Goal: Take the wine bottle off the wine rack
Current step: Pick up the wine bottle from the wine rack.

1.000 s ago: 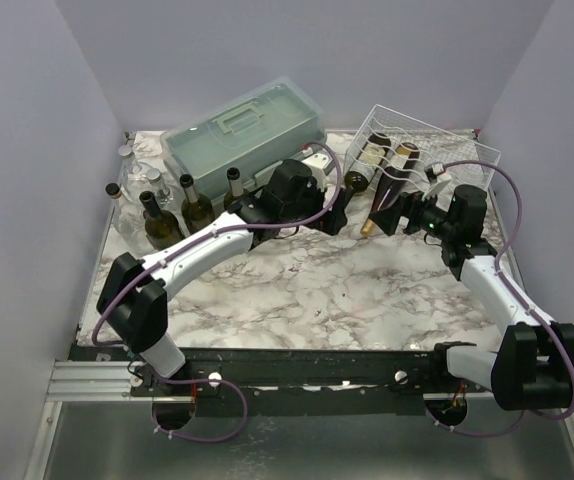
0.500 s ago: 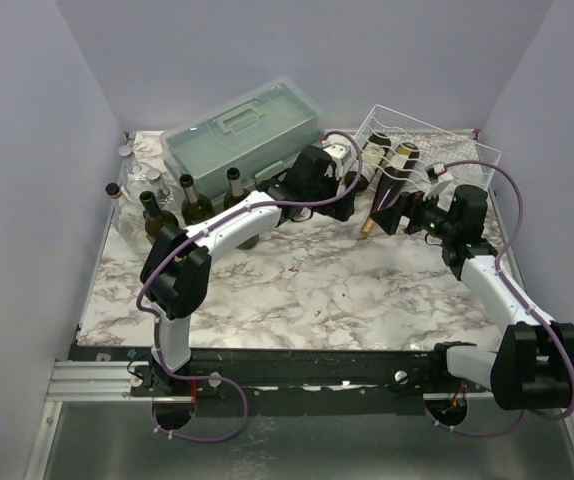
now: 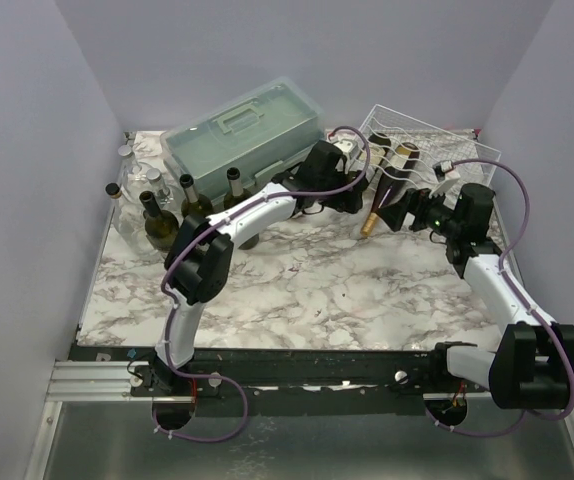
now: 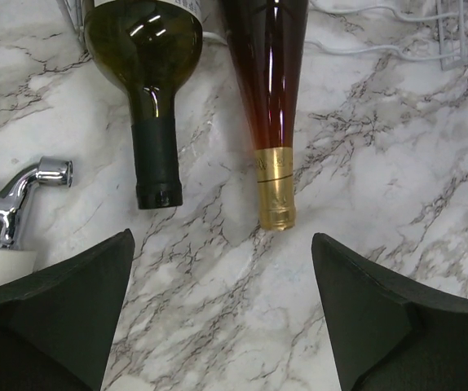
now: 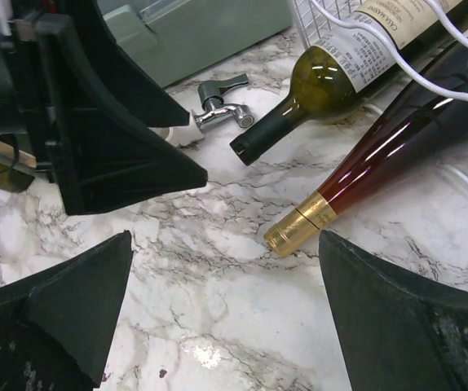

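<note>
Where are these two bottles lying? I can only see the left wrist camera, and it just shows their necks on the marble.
Observer: Their bodies rest in the white wine rack at the far right; only the necks poke out of it.
Operator: Is my other arm close by?
Observer: Yes. The right gripper is open and points at the gold-capped tip of the amber bottle.
Operator: Are there any more bottles?
Observer: Yes, upright bottles stand at the far left, beside the pale green toolbox.
</note>
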